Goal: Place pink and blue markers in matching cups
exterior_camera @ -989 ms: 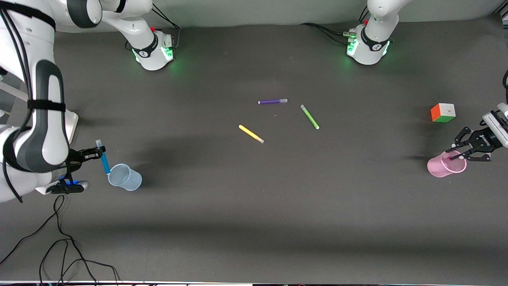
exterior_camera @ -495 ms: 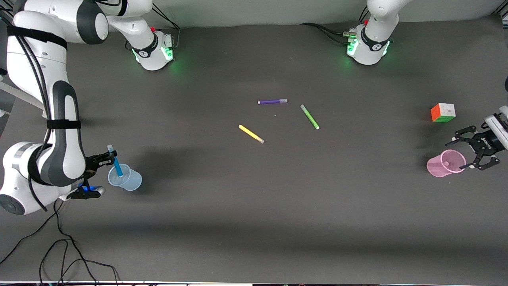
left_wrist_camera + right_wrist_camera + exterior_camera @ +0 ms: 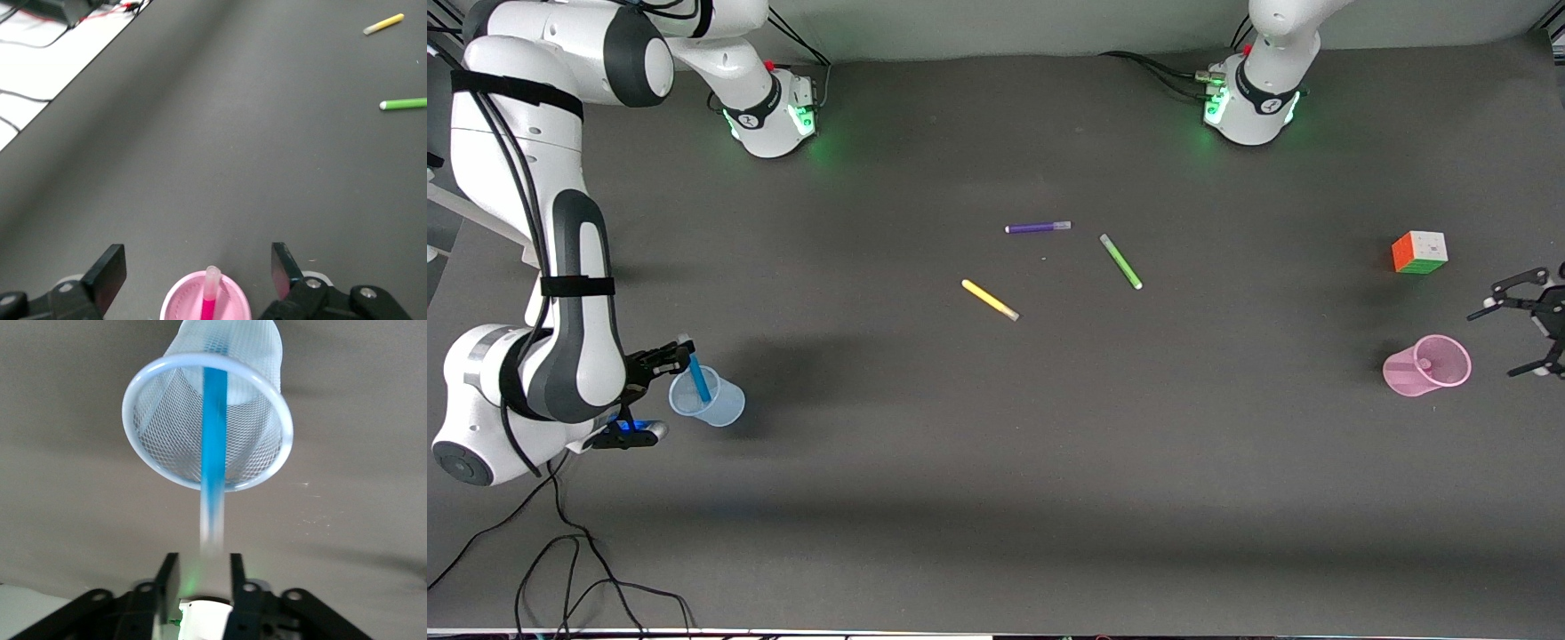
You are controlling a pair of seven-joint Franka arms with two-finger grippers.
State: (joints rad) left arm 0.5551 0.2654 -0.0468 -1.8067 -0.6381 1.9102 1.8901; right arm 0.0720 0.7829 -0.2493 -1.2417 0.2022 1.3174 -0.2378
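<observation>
The pale blue cup [image 3: 710,398] stands near the right arm's end of the table. The blue marker [image 3: 699,378] leans in it, cap up. My right gripper [image 3: 669,358] is beside the cup's rim. In the right wrist view its jaws [image 3: 200,563] stand wider than the marker [image 3: 213,453], whose pale cap is just clear of them, over the cup [image 3: 153,433]. The pale pink cup [image 3: 1427,366] holds the pink marker [image 3: 1424,363], also seen in the left wrist view [image 3: 210,297]. My left gripper [image 3: 1491,345] is wide open and empty beside the pink cup [image 3: 173,300].
A purple marker [image 3: 1037,228], a green marker [image 3: 1120,261] and a yellow marker [image 3: 989,300] lie mid-table. A colour cube [image 3: 1419,252] sits farther from the front camera than the pink cup. Black cables [image 3: 560,569] trail at the near corner by the right arm.
My right gripper carried the blue marker over the blue cup, lowered it in and opened. My left gripper drew back from the pink cup toward the table's edge, the pink marker left inside.
</observation>
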